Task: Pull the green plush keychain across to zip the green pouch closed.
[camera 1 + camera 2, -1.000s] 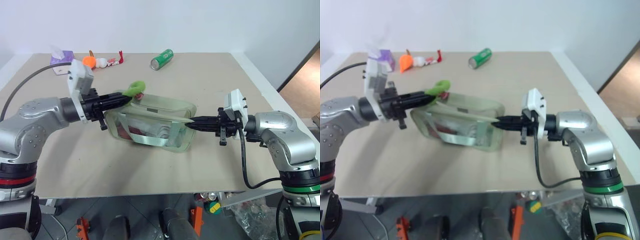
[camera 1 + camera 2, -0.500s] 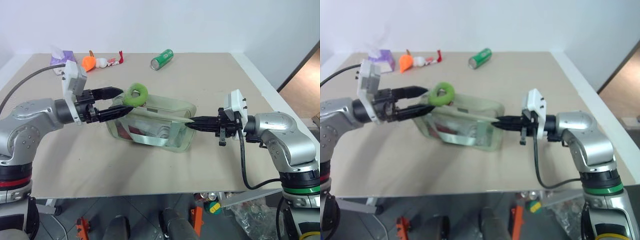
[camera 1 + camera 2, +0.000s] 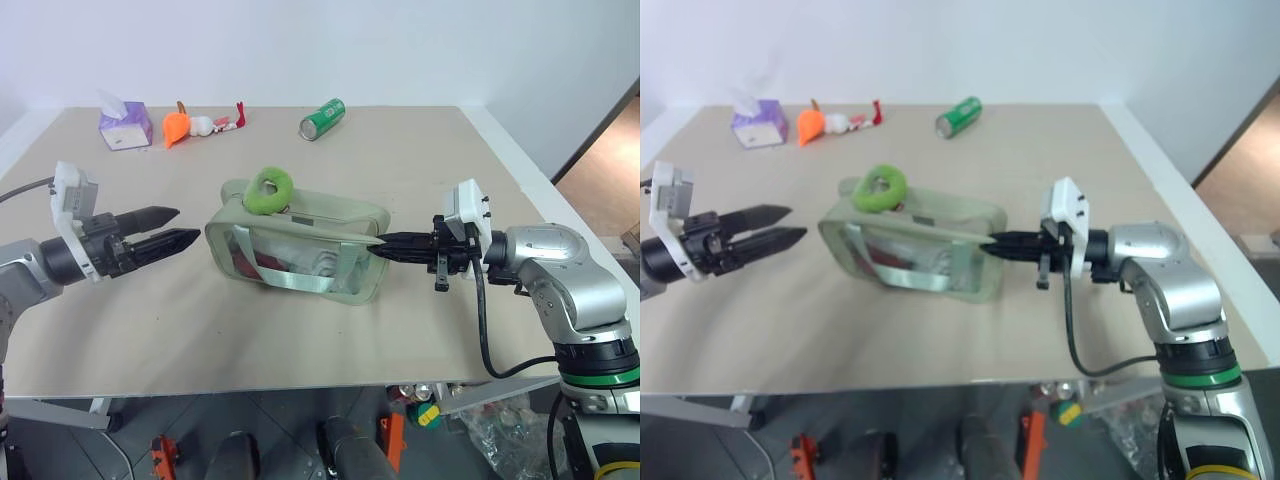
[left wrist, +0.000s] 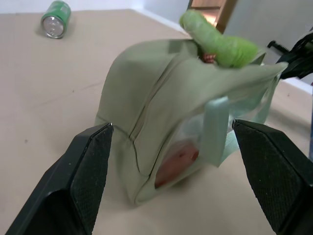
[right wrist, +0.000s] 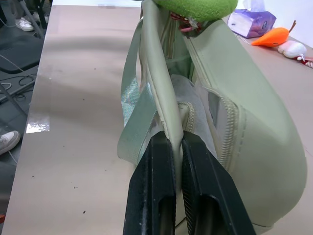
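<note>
Sage-green fabric, clear side panels: the green pouch (image 3: 297, 243) lies near the middle of the table (image 3: 430, 160), long axis running left to right across the robot, slightly skewed toward the far-left corner. Green plush keychain (image 3: 269, 190) sits curled on top at the pouch's left end, toward the far edge

Right gripper (image 3: 378, 245): fingers pinched tight on the pouch's right end, on the rim fabric beside the zipper track, pointing level along the pouch toward the left. Anchors that end

Left gripper (image 3: 172, 229): fingers spread wide, holding nothing, level, aimed at the pouch's left end from the table's left side, clear air between tips and fabric. Left wrist view looks straight at the end panel, plush above and behind it

Key relation: plush lies ahead of the left gripper and a little higher, toward the far edge; left arm is plainly the nearer one. Zipper line runs away from it toward the right gripper

Judgement: slider already looks parked at the left end, but the zip is still open; teeth are apart, with the inside showing

Tissue box (image 3: 125, 124), can (image 3: 323, 118) and small toys (image 3: 205, 122) along the far edge, well apart
</note>
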Action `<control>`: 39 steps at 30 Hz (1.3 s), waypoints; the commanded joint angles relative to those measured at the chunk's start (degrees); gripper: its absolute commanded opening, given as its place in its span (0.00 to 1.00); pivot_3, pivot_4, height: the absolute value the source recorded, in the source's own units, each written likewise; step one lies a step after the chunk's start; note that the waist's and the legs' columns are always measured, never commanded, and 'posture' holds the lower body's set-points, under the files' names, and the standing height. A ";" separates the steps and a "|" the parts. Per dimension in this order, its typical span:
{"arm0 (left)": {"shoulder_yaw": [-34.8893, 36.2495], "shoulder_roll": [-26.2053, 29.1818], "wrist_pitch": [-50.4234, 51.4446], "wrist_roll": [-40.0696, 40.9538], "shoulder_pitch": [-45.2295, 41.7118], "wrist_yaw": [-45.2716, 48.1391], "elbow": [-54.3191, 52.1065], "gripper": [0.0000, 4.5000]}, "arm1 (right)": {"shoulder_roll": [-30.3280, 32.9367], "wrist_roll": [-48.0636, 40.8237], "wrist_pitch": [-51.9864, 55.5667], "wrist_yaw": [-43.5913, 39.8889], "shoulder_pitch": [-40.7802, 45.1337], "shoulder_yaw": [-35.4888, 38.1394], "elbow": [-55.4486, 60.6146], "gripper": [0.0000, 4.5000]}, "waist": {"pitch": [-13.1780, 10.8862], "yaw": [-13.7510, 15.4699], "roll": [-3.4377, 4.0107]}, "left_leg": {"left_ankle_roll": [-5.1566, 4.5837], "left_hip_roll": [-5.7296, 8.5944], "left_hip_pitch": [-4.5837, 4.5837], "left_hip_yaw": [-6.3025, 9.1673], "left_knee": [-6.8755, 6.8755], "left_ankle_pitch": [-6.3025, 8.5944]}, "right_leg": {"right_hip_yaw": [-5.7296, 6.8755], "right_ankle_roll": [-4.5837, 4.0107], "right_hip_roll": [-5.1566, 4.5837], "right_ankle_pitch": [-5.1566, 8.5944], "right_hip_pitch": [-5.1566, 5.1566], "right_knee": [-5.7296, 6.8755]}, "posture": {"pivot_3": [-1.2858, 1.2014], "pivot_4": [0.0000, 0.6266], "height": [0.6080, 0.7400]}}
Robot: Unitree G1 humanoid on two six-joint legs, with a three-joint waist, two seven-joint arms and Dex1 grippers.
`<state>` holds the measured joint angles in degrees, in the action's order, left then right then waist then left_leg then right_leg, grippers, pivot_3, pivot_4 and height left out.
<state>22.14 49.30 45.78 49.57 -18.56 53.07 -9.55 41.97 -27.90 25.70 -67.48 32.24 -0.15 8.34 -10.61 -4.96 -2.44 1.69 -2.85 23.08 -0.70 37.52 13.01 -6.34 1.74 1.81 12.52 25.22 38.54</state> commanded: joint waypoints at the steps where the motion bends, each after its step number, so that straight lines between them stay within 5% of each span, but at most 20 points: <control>1: -1.83 -1.62 -2.28 -1.36 -0.15 0.14 -0.79 0.89 | -0.10 -0.32 -0.04 -0.17 0.10 -0.32 1.00 0.00 | 0.00 0.00 0.00 | 0.00 0.00 0.00 0.00 0.00 0.00 | 0.00 0.01 0.00 -0.01 0.00 0.00 | 0.52 0.24 1.00; 10: -6.59 -3.29 -4.51 -4.69 -3.36 2.87 3.28 0.89 | 0.57 -0.75 0.69 0.55 -1.00 0.71 2.52 0.00 | 0.00 -0.06 0.00 | 0.00 -0.01 0.01 0.02 -0.04 0.00 | 0.01 0.02 0.03 -0.01 0.02 0.00 | 0.52 0.24 1.00; 22: -2.73 -5.12 -2.38 1.38 -3.98 2.55 -0.23 0.02 | 0.70 -1.06 0.99 1.24 -1.98 0.71 3.38 0.00 | 0.00 -0.05 -0.01 | 0.00 -0.01 0.03 0.04 -0.04 0.00 | 0.01 0.04 0.03 -0.02 0.01 0.00 | 0.52 0.24 1.00; 33: -0.71 -4.11 -0.13 4.13 -1.25 1.64 -4.40 0.01 | 0.06 -0.47 0.05 0.84 -0.61 -0.01 1.51 0.00 | 0.00 -0.17 -0.01 | 0.00 -0.02 0.03 0.04 -0.04 0.00 | 0.01 0.04 0.03 -0.01 0.02 0.00 | 0.52 0.24 1.00; 39: -1.76 -4.37 -0.16 3.17 -0.63 0.87 -5.14 0.00 | -0.33 -1.44 2.42 2.15 1.74 1.40 -0.95 0.48 | -0.01 0.02 0.01 | 0.00 0.01 0.06 0.04 -0.04 0.00 | 0.01 0.05 0.01 -0.01 0.03 0.00 | 0.52 0.24 1.00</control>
<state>19.39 44.21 46.13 52.12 -19.09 54.14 -12.74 41.02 -28.44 27.82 -65.36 32.58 0.04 6.89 -10.62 -4.95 -2.43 1.69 -2.84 23.16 -0.65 37.48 13.02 -6.33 1.80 1.82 12.54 25.25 38.53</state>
